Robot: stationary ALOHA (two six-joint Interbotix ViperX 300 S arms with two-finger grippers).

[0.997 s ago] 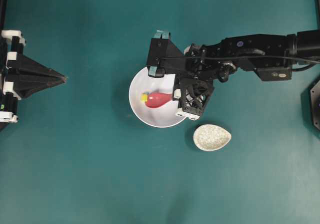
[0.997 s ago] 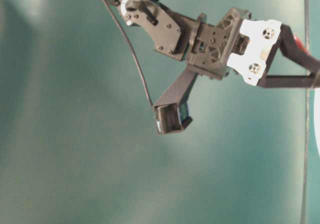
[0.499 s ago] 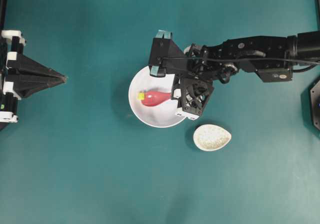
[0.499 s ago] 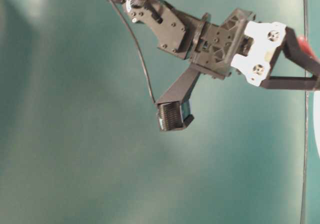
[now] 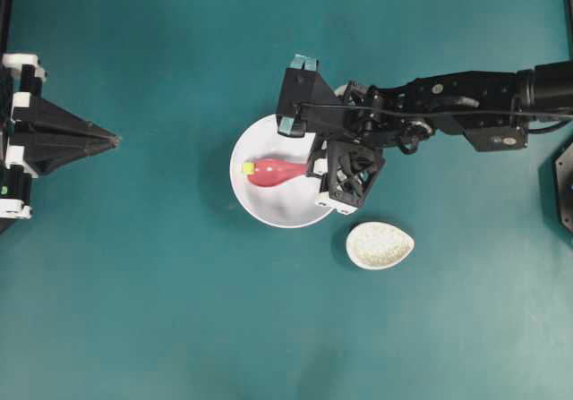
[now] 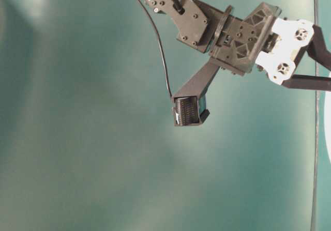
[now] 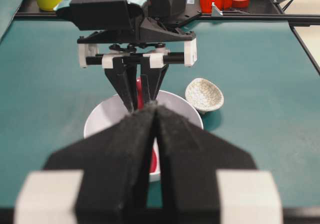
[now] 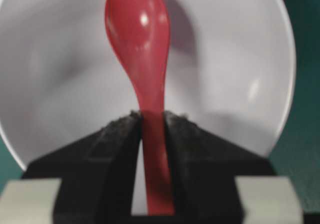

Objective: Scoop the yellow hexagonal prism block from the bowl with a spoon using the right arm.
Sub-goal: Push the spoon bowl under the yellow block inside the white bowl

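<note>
I see my right gripper [image 8: 152,121] clamped on the pink-red spoon's [image 5: 273,172] handle inside the white bowl [image 5: 269,210], the yellow hexagonal prism block [image 5: 248,167] touching the spoon's tip, and my left gripper [image 5: 115,138] closed, well apart.

A speckled egg-shaped dish [image 5: 380,244] sits on the teal table [image 5: 161,310].
</note>
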